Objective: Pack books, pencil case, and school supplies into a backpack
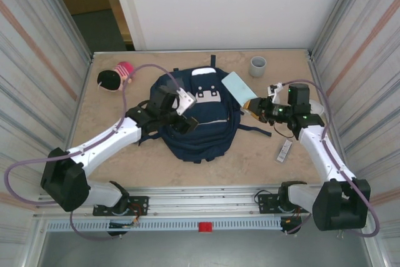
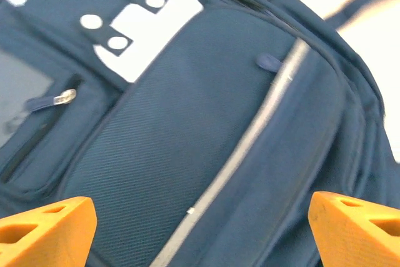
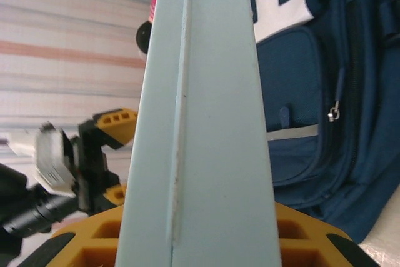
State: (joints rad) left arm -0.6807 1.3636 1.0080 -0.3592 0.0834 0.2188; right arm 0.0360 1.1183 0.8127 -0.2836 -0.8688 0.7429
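Observation:
The navy backpack (image 1: 203, 132) lies flat in the middle of the table, white patches toward the far side. My left gripper (image 1: 186, 122) hovers over its front, open wide, with nothing between the orange fingertips (image 2: 47, 226); the front pocket and pale stripe of the backpack (image 2: 206, 129) lie under them. My right gripper (image 1: 251, 105) is shut on one end of the pale mint pencil case (image 1: 237, 85), which sticks out toward the backpack's upper right corner. From the wrist, the pencil case (image 3: 200, 123) rises between the orange fingers (image 3: 306, 242). One white school supply piece (image 1: 284, 151) lies right of the backpack. The books are hidden.
A grey cup (image 1: 258, 65) stands at the back right. A black and pink round toy (image 1: 115, 77) lies at the back left. Striped curtains close in both sides, and a white panel stands behind the table. Bare tabletop (image 1: 206, 173) shows in front of the backpack.

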